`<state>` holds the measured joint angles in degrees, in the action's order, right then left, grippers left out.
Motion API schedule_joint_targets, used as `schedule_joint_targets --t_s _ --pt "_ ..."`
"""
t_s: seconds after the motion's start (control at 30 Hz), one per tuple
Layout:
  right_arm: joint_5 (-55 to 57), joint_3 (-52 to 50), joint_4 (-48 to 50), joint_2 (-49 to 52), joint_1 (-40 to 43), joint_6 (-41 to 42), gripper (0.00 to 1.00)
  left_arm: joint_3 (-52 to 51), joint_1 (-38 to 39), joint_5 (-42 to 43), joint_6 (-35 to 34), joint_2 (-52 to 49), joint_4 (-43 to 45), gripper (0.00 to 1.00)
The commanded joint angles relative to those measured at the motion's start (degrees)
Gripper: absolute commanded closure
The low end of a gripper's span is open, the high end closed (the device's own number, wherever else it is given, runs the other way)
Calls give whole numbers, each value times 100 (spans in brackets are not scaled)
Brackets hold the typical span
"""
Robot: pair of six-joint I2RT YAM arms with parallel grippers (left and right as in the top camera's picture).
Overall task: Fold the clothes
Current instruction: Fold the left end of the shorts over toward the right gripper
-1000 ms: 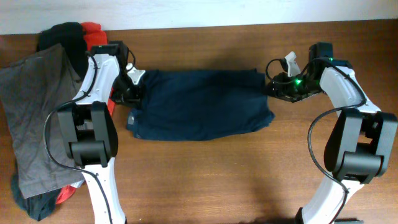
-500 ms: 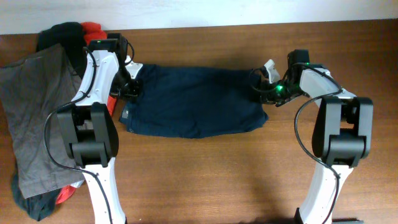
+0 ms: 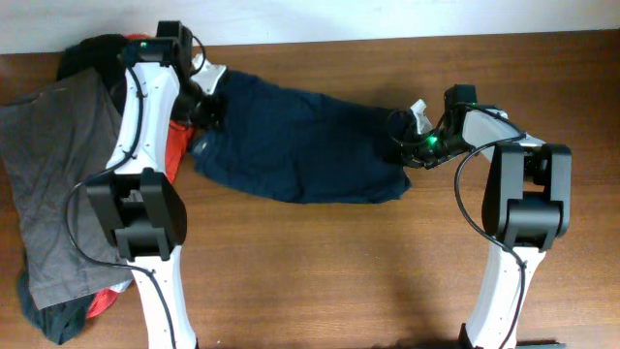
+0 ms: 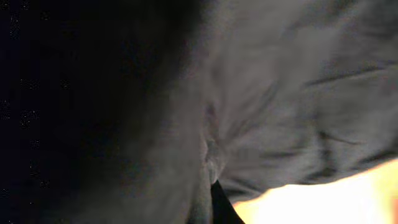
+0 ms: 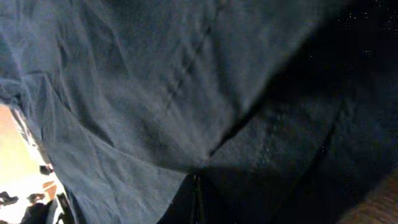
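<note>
My left end effector (image 3: pixel 205 100) grips the navy shorts (image 3: pixel 300 145) at one end, and my right end effector (image 3: pixel 400 147) grips the other. The shorts are stretched between them, the left end lifted off the surface (image 3: pixel 320 271) and the right end still low.

The setting reads as a robotics lab bench rather than a home. A plain brown wood-grain worktop (image 3: pixel 320 262) with a bare white strip (image 3: pixel 387 17) along its far edge carries two white-and-black jointed robot arms, one at the left (image 3: pixel 145 97) and one at the right (image 3: pixel 513 194), rising from its near edge. Loose black cables (image 3: pixel 77 223) loop in the open beside each arm and a small green indicator light (image 3: pixel 427 141) glows near the right arm's wrist, while the only goods are dark navy-blue cloth shorts (image 3: pixel 300 145) spread out and a heap of grey, red-orange and black soft garments (image 3: pixel 48 165) at the left end.
</note>
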<state>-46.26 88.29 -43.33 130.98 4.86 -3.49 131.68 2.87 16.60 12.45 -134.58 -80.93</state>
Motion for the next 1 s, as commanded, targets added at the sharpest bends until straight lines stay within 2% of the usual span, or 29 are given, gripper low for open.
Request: schedule_joint_targets --t_s 0.0,0.17,0.3,0.77,0.97 --pt "518 -76 55 409 -35 83 96 173 472 708 48 -17 -61 100" --pt "584 -76 55 413 -35 101 96 179 1408 717 4 -17 116 100" --pt "586 -76 50 413 -35 101 96 179 1987 697 -111 -17 625 100" --pt "590 -286 177 415 -35 101 96 177 3152 702 -426 -17 2186 100" --pt "601 -367 236 420 -35 101 96 177 3501 699 -424 -17 2522 99"
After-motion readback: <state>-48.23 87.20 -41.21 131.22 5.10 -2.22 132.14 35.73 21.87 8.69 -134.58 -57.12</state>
